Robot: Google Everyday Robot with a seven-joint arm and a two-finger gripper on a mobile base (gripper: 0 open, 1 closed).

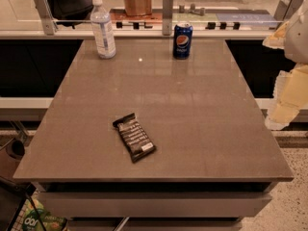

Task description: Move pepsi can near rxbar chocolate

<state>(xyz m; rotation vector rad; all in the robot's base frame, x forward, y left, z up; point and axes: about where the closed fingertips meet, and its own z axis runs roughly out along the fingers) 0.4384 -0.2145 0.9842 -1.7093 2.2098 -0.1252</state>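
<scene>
Start at the far left corner of the surface [207,119]: a clear water bottle [103,30] stands upright there. Leave it alone, as it plays no part in this job.

Next comes the chocolate bar [134,136], lying flat in the near half, left of centre. Its long axis runs from about 11 o'clock to 5 o'clock, with the white patch at the 5 o'clock end. There is bare surface on all sides of it.

Further right, the pepsi can [183,41] stands upright at the far edge, just right of centre. It is well apart from the bar and nothing is touching it. The bar lies at about 7 o'clock from the can, so that is the line the can should travel.

At the right edge of the view you have the pincer [288,97], hanging off the side of the surface, clear of everything and carrying nothing that I can see. It is released, not clenched.

The relation that matters is that the can sits at about 10 o'clock from the pincer, well apart. I'd judge your first reach goes across the far right corner, with the bottle well beyond the can.
</scene>
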